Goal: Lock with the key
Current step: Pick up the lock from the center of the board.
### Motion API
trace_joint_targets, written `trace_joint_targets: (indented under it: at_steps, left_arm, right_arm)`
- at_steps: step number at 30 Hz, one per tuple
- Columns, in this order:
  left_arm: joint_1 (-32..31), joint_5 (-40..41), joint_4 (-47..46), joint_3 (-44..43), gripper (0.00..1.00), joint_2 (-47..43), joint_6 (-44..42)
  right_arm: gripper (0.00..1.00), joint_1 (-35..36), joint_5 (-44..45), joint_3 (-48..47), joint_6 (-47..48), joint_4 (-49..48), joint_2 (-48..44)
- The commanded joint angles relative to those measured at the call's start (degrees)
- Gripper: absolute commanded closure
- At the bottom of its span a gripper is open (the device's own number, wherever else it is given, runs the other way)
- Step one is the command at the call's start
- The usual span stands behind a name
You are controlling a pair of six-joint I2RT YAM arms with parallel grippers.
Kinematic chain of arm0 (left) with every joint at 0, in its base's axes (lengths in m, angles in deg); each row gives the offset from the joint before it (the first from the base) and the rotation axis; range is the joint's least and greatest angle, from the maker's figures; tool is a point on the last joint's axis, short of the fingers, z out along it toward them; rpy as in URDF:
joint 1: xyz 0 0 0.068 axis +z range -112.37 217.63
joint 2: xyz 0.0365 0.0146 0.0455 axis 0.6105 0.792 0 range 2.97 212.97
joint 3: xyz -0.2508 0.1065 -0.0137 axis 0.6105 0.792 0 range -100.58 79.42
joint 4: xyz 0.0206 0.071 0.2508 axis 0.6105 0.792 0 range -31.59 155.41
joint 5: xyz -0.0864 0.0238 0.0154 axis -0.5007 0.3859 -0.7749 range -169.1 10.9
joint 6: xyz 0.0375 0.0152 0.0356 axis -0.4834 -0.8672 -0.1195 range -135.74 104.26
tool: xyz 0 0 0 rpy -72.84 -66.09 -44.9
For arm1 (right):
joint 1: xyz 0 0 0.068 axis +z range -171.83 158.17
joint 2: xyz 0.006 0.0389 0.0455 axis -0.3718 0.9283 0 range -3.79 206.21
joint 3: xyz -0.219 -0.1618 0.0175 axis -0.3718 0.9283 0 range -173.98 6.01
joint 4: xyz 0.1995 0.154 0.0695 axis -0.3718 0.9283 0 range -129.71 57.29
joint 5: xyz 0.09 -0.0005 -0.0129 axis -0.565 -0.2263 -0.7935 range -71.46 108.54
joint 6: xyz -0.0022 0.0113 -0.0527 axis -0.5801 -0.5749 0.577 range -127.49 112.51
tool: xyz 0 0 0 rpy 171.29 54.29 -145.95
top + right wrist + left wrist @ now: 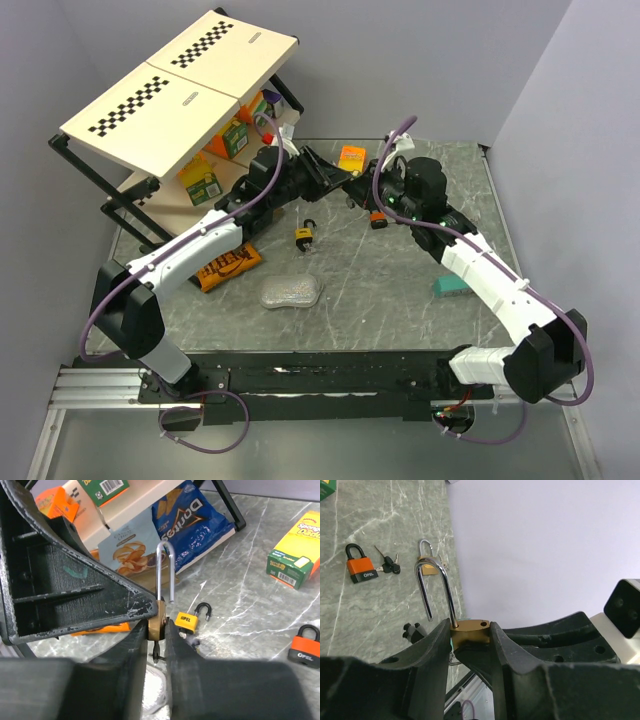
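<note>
Hanging above the grey marbled tabletop (400, 310), the brass padlock with a long silver shackle (470, 632) is pinched by its body between the black left fingers (436, 642), which are closed on it. From below, a small dark metal key (157, 655) is seated in the keyway. The black right fingers (177, 652) appear to be closed around the padlock's body, though the contact itself is partly hidden. The shackle (159, 575) is raised, its short leg free of the body and swung away from its hole.

The main risk is judged to be torque. If the key is turned while the body is held only by this narrow pinch, the whole padlock may be rotated in the left fingers instead of the cylinder. It could also be levered out and dropped beside the yellow-bodied padlock with a black shackle (187, 620) and the orange-bodied padlock with a black shackle (305, 649) lying on the tabletop. Should the two wrists be slightly off axis, the key could be bent or dragged from the keyway. With both sets of fingers packed so closely, a collision is also possible. Unless the short leg is lined up and pressed home, nothing will be locked — the key would be turned to no effect.
</note>
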Motion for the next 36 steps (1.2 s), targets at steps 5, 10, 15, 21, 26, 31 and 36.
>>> trace_joint_targets:
  at_steps: [5,10,15,21,26,31,36]
  left_arm:
    - [0.2,-5.2,-4.6,1.0,0.66,-2.6,1.8]
    - [2.7,-11.6,-1.6,0.8,0.22,-4.6,-11.5]
    - [3.7,-24.7,1.6,2.8,0.14,-7.9,-31.7]
    - [5.1,-40.9,17.9,3.2,0.09,-7.9,-63.0]
    - [5.2,-47.0,20.7,6.5,0.11,-12.1,-80.8]
    - [4.8,-52.4,22.0,8.2,0.25,-14.2,-87.7]
    - [2.6,-49.7,19.9,8.4,0.4,-14.4,-88.0]
  right_arm:
    - [1.0,-1.6,3.2,-2.2,1.0,-0.7,-1.6]
    - [1.0,-6.1,-4.7,-0.3,3.4,2.5,-6.4]
    - [1.0,-11.5,-21.3,1.5,12.4,7.0,-10.5]
    - [1.0,-12.8,-43.6,-0.6,27.0,21.8,-12.2]
    - [1.0,-12.6,-50.5,-2.2,31.3,28.3,-11.3]
    - [1.0,-12.6,-54.0,-4.4,36.3,36.4,-9.1]
    - [1.0,-12.3,-56.2,-3.3,36.9,36.7,-8.3]
